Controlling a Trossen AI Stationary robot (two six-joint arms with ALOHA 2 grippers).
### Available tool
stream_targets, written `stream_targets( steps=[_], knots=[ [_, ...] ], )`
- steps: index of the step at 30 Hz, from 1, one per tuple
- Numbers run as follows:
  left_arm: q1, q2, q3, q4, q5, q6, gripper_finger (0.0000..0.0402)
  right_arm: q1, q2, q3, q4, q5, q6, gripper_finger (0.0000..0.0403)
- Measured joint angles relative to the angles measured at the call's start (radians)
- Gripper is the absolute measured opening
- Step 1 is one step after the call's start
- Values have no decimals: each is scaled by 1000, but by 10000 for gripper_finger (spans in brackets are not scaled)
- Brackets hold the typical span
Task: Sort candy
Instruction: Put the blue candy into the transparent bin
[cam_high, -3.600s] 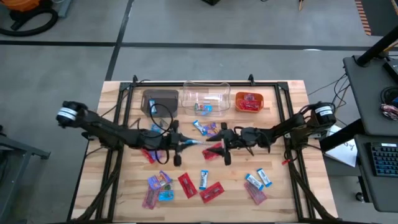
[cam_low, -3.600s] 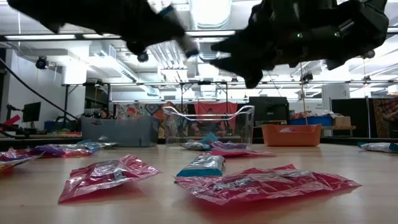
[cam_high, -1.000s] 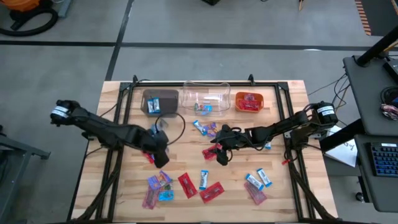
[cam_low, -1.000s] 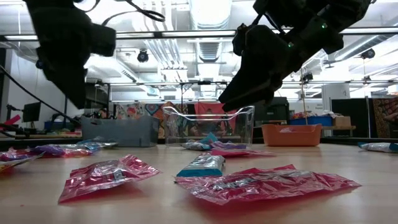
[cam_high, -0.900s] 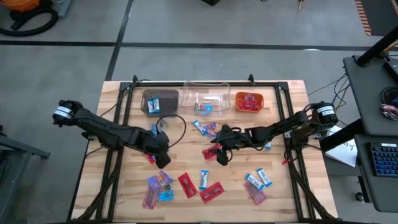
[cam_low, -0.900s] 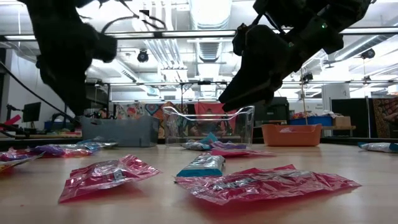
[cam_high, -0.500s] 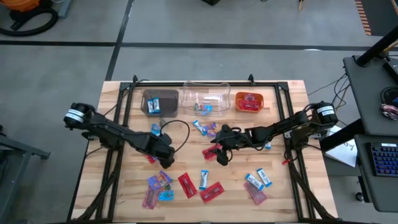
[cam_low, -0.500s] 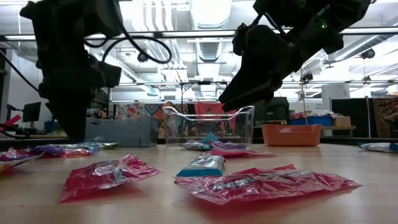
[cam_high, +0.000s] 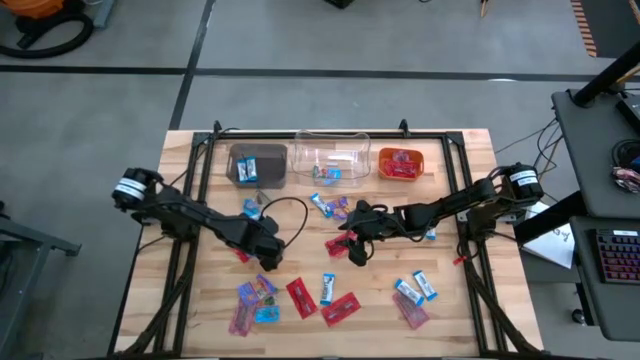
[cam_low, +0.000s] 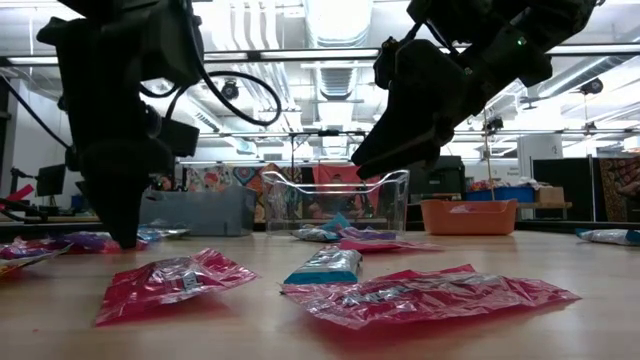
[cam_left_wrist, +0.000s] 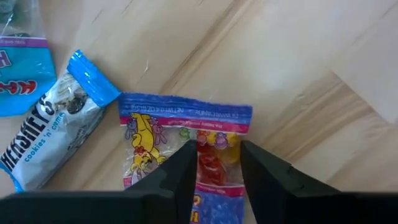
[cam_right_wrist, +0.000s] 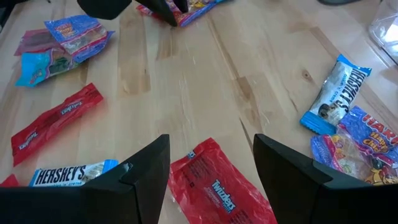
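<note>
Left pincer (cam_left_wrist: 214, 163) points down at the worktop (cam_high: 470, 310), its two dark fingers (cam_left_wrist: 180, 168) parted and set on either side of the middle of a purple-multicolour gummy packet (cam_left_wrist: 186, 137) that lies flat on the wood; whether the fingers already pinch the wrapper I cannot tell. Just beside that packet lies a blue-and-white Hershey's cookies 'n' creme bar (cam_left_wrist: 53, 134). From above, this pincer sits left of the worktop's centre, near a red sweet (cam_high: 240, 253) and above a small cluster of purple and blue packets (cam_high: 256, 292). Right pincer (cam_right_wrist: 211, 158) hovers near the centre with its fingers spread wide, gripping nothing, directly over a red Twizzlers packet (cam_right_wrist: 217, 186). Around it lie another Hershey's bar (cam_right_wrist: 336, 93), a long red sweet (cam_right_wrist: 56, 121) and more candy scattered toward the front edge (cam_high: 340, 308). Along the far side stand a dark grey bin (cam_high: 258, 164), a clear bin (cam_high: 330, 158) and an orange bin (cam_high: 400, 163), each holding a few sweets.
</note>
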Motion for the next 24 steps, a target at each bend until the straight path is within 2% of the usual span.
stream_targets(
  steps=[10,18,24],
  knots=[
    [0,-8,0,8,0,0,7,0,0,0,-2,0,1,219],
    [0,-86,-1,12,-4,42,0,0,0,0,-4,-4,0,219],
    [0,-210,-1,22,-36,120,0,0,-29,0,-8,-83,32,219]
  ],
)
